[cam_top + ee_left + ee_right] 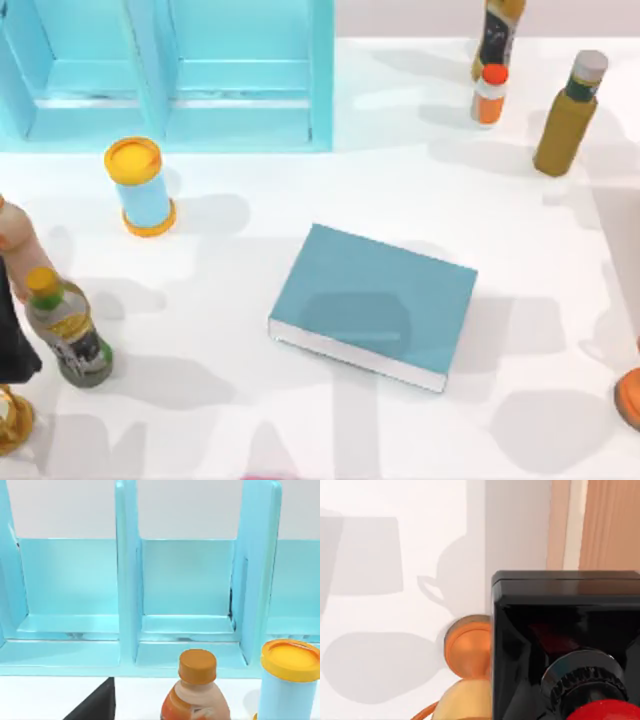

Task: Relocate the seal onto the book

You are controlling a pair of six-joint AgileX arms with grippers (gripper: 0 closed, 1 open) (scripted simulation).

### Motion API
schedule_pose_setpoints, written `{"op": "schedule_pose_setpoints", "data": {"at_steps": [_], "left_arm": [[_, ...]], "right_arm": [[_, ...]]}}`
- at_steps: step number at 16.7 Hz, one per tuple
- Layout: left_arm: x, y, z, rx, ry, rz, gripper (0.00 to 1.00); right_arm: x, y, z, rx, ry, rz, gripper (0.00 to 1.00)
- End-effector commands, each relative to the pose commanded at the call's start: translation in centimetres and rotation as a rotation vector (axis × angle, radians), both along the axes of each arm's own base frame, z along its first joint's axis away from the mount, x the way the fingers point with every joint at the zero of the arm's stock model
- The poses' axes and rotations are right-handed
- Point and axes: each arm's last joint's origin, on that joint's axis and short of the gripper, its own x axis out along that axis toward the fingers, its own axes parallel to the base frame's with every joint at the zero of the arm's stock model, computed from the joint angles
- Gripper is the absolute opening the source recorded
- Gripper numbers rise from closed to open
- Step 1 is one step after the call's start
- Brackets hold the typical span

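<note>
The right tool's finger state cannot be told. Its wrist view looks closely onto the seal (565,645), a glossy black square block with a red round knob, apparently lifted above the surface (250,200). The book (372,304), flat with a plain teal cover and white page edges, lies at the surface's centre, bare on top. Judged step: carrying. The next move calls for travel leftward over the book, then lowering.

You see seal (565,645): glossy black block, shiny red knob | book (375,300): matt teal cover, white paper edges | desk (250,400): smooth matt white | cabinet (190,585): smooth, faintly glossy.
</note>
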Motion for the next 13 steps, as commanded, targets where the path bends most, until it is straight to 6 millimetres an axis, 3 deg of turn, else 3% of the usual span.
{"op": "schedule_pose_setpoints", "data": {"at_steps": [3,5,7,9,13], "left_arm": [[0.0,0.0,0.0,0.0,0.0,0.0,1.0],[0.0,0.0,0.0,0.0,0.0,0.0,1.0],[0.0,0.0,0.0,0.0,0.0,0.0,1.0],[0.0,0.0,0.0,0.0,0.0,0.0,1.0],[0.0,0.0,0.0,0.0,0.0,0.0,1.0]], "right_arm": [[0.7,1.3,-0.4,0.0,0.0,0.0,0.0],[1.8,4.1,-1.2,0.0,-0.001,0.001,0.0],[2.8,8.3,-2.3,0.001,0.0,0.0,0.0],[3.1,13.8,-4.0,-0.001,0.006,-0.001,0.0],[1.1,24.1,-7.3,-0.008,0.005,-0.001,0.0]]}}
